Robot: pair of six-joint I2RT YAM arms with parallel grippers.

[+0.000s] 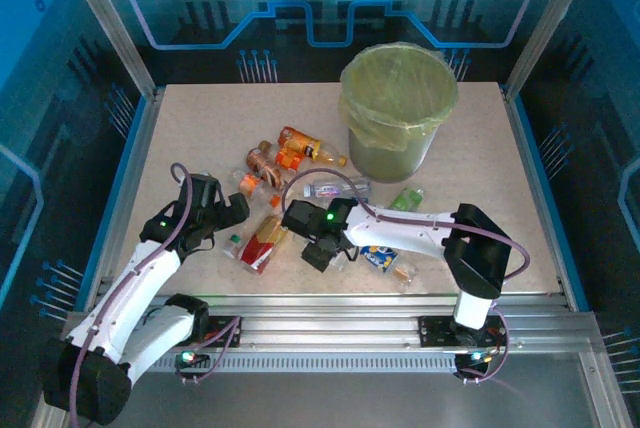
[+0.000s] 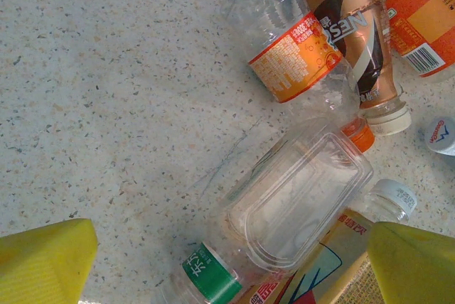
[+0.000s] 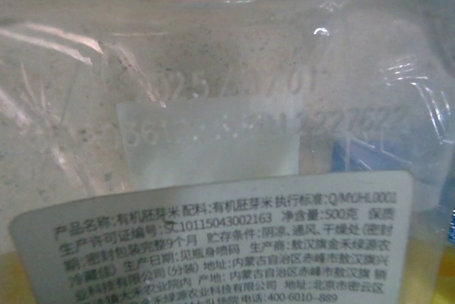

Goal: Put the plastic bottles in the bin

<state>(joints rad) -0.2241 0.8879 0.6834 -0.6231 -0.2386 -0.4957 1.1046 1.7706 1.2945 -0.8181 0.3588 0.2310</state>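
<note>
Left hand [image 1: 237, 214] wide, open tabletop [image 2: 106, 91] beside.

The table [image 2: 106, 91] is a matt, speckled, stone-like surface with faint scratches. The plastic bottles [image 2: 298, 197] are thin, glossy clear plastic, dented and creased, with shiny printed film labels. One brown bottle [image 2: 355, 34] has a metallic sheen. The bin [image 1: 395, 153] is lined with a crinkled, translucent plastic bag [image 1: 400, 76]. A white sticker [image 3: 213, 247] looks matt and paper-like. The frame rails [image 1: 330, 310] are brushed metal.
</note>
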